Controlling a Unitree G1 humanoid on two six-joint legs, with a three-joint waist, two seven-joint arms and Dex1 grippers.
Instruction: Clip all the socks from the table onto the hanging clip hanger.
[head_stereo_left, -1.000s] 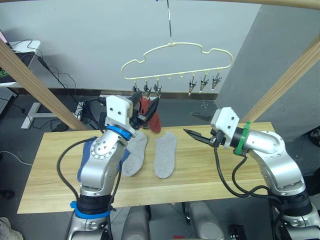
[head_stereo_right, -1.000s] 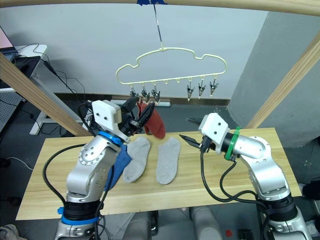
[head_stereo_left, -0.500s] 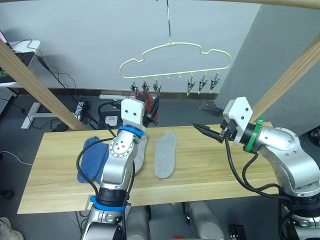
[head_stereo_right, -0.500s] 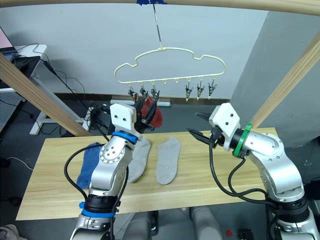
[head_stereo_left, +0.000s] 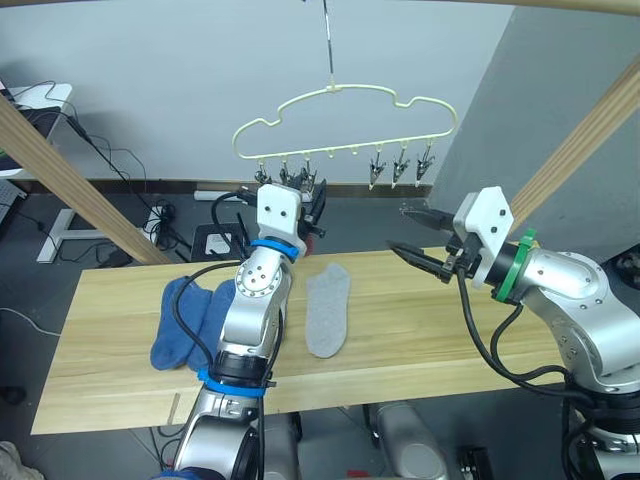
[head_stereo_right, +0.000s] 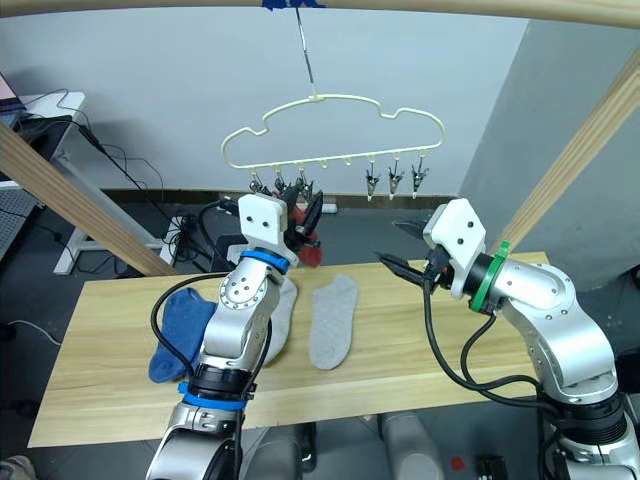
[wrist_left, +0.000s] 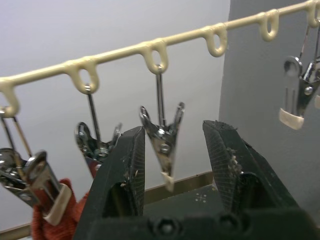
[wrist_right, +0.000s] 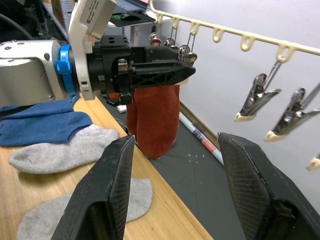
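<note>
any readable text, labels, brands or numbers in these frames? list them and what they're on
None readable.
The clip hanger, its metal clips, the socks and the table carry no print.
The white housings of the left gripper and the right gripper show no legible label.
</note>
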